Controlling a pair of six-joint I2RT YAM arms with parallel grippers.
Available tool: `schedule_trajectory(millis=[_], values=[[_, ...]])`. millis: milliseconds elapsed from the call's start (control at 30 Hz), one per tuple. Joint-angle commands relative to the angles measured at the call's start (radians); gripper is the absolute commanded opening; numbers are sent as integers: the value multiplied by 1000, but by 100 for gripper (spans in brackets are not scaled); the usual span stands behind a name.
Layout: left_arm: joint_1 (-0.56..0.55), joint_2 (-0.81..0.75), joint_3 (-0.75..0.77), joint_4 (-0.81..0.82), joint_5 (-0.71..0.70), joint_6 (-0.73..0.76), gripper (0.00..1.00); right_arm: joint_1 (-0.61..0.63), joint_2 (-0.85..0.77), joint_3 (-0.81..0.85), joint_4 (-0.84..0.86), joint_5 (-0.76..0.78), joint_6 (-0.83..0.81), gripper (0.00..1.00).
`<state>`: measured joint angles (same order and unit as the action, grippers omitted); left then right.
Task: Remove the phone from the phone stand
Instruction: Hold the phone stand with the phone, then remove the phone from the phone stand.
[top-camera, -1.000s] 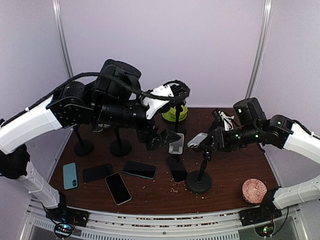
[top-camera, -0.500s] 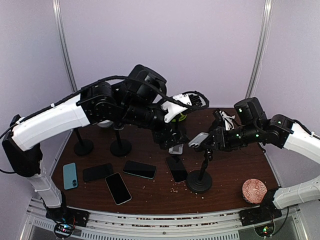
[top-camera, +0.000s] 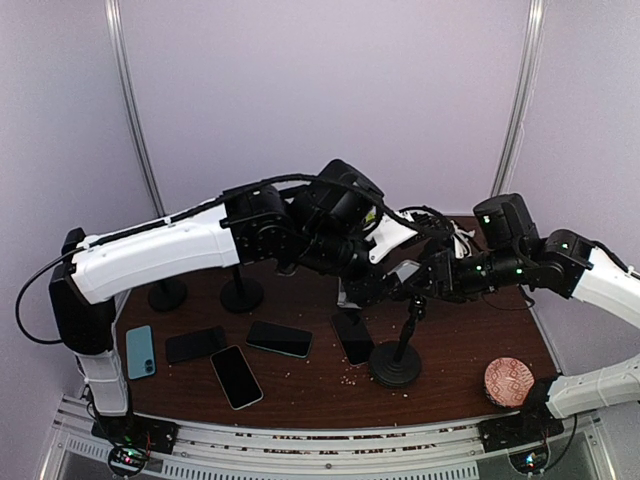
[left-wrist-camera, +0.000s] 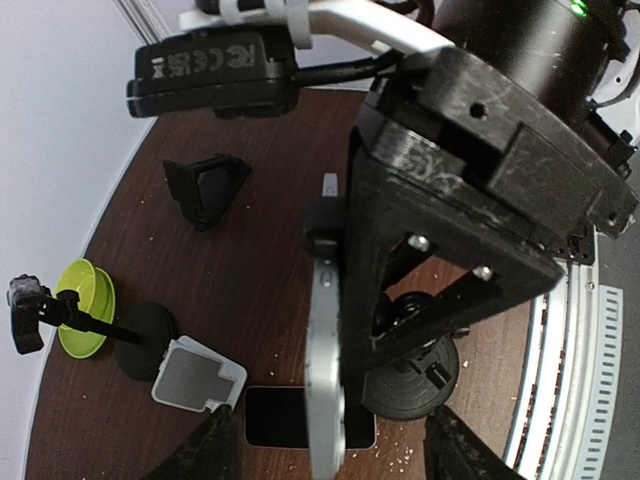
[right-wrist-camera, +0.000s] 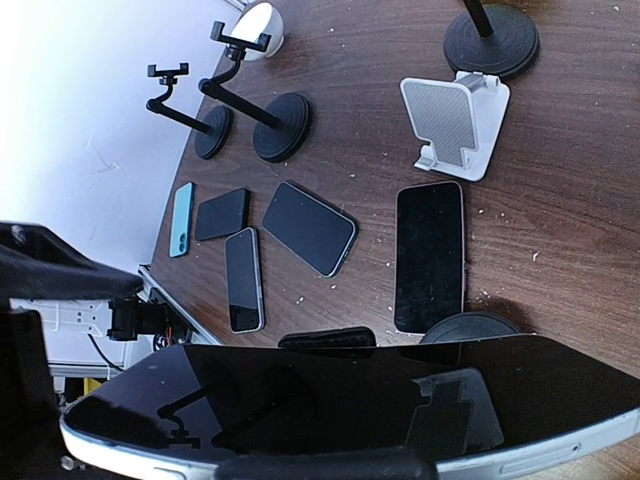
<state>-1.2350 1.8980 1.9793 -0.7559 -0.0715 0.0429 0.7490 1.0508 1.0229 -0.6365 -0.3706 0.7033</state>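
Observation:
A phone (top-camera: 403, 271) with a silver edge sits at the top of a black stand (top-camera: 397, 364) right of the table's centre. My right gripper (top-camera: 418, 283) is shut on the phone. In the right wrist view its dark screen (right-wrist-camera: 350, 400) fills the bottom, between my gripper's fingers (right-wrist-camera: 325, 340). My left gripper (top-camera: 375, 290) reaches in from the left, open. In the left wrist view its fingertips (left-wrist-camera: 215, 447) spread wide on either side of the phone's edge (left-wrist-camera: 325, 380), above the stand's base (left-wrist-camera: 410, 385).
Several loose phones lie on the table: a teal one (top-camera: 140, 352) and black ones (top-camera: 195, 344) (top-camera: 237, 376) (top-camera: 279, 339) (top-camera: 352, 337). Two empty black stands (top-camera: 167, 293) (top-camera: 241, 293) stand at the left. A white holder (right-wrist-camera: 455, 120), a green spool (left-wrist-camera: 80, 320) and a pink bowl (top-camera: 510, 382) are also there.
My left arm has moved a little to the right, from near the table's centre up to the phone on the stand. My right gripper has stayed on the phone.

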Motion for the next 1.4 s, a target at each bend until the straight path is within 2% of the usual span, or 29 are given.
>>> schedule_trajectory(millis=[0,167,300,433,833,1367], values=[[-19,50,55,52,-54,-29,60,10,-45,40,120,-35,24,0],[-22,60,43,77,-81,-27,37,13,-54,36,126,-46,35,0],[-26,58,31,89,-82,-10,24,14,-60,34,140,-54,49,0],[-30,56,33,93,-87,3,0,15,-69,36,136,-45,54,0],[-43,-9,23,95,-116,25,0,14,-39,44,14,112,47,0],[-50,-180,-41,96,-153,39,0,-11,-3,65,1,149,40,0]])
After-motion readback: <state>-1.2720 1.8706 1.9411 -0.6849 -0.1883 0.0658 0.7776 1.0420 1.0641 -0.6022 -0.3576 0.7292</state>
